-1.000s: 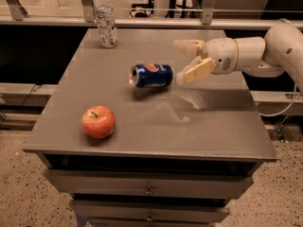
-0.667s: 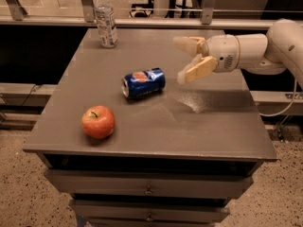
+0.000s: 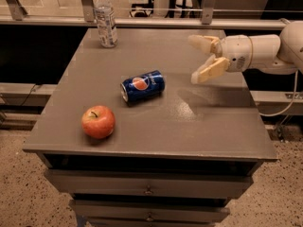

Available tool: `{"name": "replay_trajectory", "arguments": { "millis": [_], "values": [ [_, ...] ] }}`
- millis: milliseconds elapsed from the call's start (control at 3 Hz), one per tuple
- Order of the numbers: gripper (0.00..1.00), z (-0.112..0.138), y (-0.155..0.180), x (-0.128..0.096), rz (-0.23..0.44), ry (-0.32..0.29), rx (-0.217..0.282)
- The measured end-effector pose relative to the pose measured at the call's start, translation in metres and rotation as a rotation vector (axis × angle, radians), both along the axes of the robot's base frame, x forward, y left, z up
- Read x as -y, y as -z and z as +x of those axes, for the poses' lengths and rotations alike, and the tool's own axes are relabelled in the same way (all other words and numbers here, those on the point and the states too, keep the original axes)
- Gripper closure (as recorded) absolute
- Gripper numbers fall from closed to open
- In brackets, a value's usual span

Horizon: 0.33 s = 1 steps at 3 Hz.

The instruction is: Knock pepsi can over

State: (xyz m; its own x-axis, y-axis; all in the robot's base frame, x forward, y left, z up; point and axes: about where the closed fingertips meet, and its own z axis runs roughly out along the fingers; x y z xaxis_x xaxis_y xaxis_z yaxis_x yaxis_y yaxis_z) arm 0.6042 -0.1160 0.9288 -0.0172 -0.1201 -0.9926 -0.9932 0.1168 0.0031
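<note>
The pepsi can (image 3: 142, 85), dark blue with a round red-white-blue logo, lies on its side near the middle of the grey table (image 3: 213, 122), its silver top facing the front left. My gripper (image 3: 197, 58) hovers above the table's right half, a short way to the right of the can and apart from it. Its two cream fingers (image 3: 210, 70) are spread wide, with nothing between them. The white arm reaches in from the right edge.
A red apple (image 3: 98, 121) sits at the front left of the table. A clear plastic water bottle (image 3: 105, 18) stands upright at the back left corner. Drawers are below the front edge. A rail runs behind the table.
The can rolled left and toward the front, away from my gripper. My gripper drew back to the right and stayed open.
</note>
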Motion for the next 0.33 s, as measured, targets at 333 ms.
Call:
{"name": "replay_trajectory", "arguments": {
  "millis": [333],
  "values": [
    [0.0,0.0014,-0.0011,0.0016,0.0,0.004,0.004]
  ]
}}
